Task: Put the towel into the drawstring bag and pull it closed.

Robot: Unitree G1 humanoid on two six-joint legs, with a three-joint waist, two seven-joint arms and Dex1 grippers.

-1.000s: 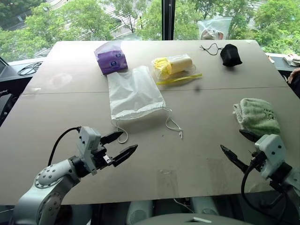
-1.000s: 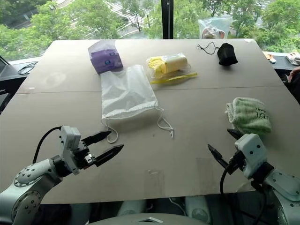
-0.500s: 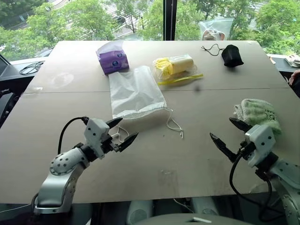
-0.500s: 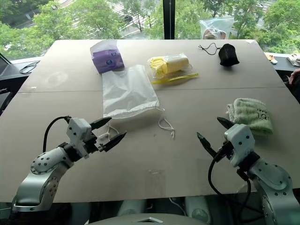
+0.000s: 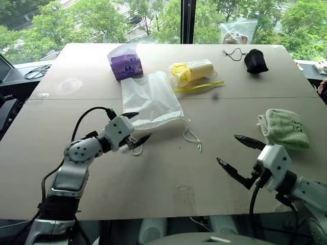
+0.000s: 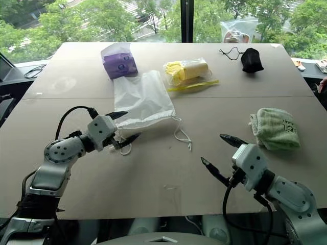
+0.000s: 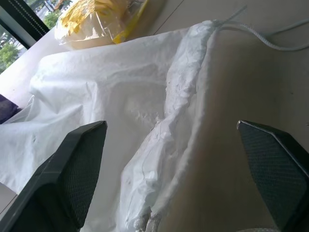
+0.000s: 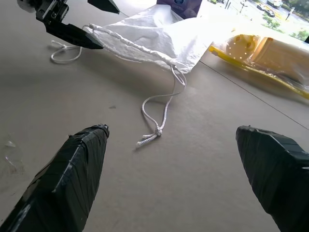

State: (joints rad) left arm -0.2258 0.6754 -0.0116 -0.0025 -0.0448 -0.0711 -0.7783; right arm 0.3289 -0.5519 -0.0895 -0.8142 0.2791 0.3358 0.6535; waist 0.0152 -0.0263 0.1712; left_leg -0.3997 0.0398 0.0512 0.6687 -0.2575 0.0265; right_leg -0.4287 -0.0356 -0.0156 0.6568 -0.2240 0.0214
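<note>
The left hand [image 5: 134, 127] stands wide and empty at the gathered mouth of the drawstring bag [image 5: 151, 99], one finger above the hem and one below it, at about 8 o'clock from the centre of the surface [image 5: 168, 173]. In the left wrist view the puckered hem [image 7: 186, 125] runs between the two fingers [image 7: 72, 174], not yet pinched. The step in hand reads as the first one: taking hold of the bag's mouth so that it can be opened. The next move probably calls for closing on a single layer of the thin fabric, not both layers and not the cord loop [image 5: 135, 149] lying just beside the lower finger.

The right hand [image 5: 236, 152] is likewise wide and empty, at about 4 o'clock, pointing toward the bag. The towel [image 5: 284, 128], light green and bunched, lies at 3 o'clock near the surface's right edge, beside and beyond this hand and well apart from the bag; it is untouched.

The bag's second pair of cords [image 5: 191, 136] trails from its near right corner toward the centre, knotted at the end [image 8: 157, 130], and lies on the likely path from towel to bag. A clear plastic bag with yellow contents [image 5: 195, 72] sits just beside the bag's far right edge at 12 o'clock; a purple tissue pack [image 5: 125, 62] sits at 11 o'clock, and a small black pouch [image 5: 255, 60] at 1 o'clock, both clear of the work.
</note>
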